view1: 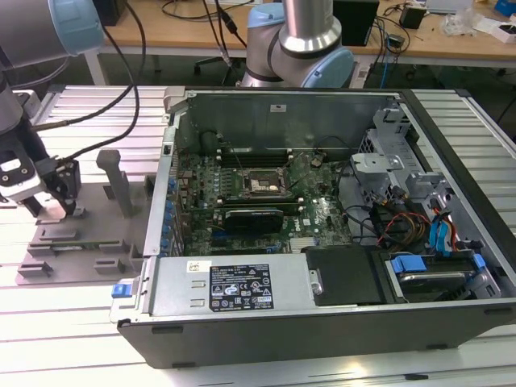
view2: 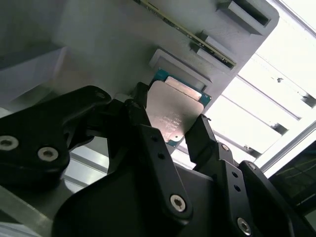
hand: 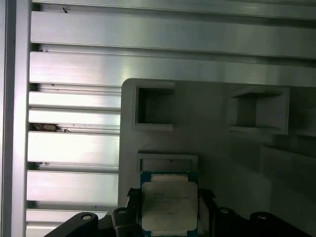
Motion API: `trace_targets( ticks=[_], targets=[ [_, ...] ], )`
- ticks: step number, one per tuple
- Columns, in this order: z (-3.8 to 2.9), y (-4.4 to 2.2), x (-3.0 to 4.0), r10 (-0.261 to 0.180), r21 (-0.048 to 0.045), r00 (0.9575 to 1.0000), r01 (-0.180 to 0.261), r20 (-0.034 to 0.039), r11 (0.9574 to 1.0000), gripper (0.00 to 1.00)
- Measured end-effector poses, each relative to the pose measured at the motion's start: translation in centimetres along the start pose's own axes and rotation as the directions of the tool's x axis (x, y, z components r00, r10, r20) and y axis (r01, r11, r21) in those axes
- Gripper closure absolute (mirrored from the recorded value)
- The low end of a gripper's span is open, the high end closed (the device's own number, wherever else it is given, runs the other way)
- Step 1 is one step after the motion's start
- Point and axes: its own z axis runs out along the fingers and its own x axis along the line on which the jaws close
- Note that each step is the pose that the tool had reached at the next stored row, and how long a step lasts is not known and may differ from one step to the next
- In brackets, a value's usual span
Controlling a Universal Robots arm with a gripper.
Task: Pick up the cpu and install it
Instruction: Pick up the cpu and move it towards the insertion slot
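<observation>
the end effector (view2: 172, 126) is gripping the cpu (view2: 174, 106) by opposite edges at the grey fixture tray (view2: 98, 44), likely sparing its contacts.

Black label (view1: 242, 288) on computer case (view1: 322, 334), print illegible, cpu (view2: 173, 111) markings unreadable

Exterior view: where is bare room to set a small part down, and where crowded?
Bare ribbed table lies in front of the grey fixture tray, on the exterior view's left of the computer case, and again on the case's other side. Crowded: inside the case, and on the tray where the gripper grips the cpu.
</observation>
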Motion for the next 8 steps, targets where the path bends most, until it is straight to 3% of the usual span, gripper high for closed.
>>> trace_targets(
  ticks=[4, 8],
  targets=[
    [-0.47, -0.01, -0.02, 0.000, 0.0000, 1.0000, 0.000, 0.0000, 1.0000, 0.45],
    [-1.36, -0.04, -0.04, 0.000, 0.0000, 1.0000, 0.000, 0.0000, 1.0000, 0.45]
  ],
)
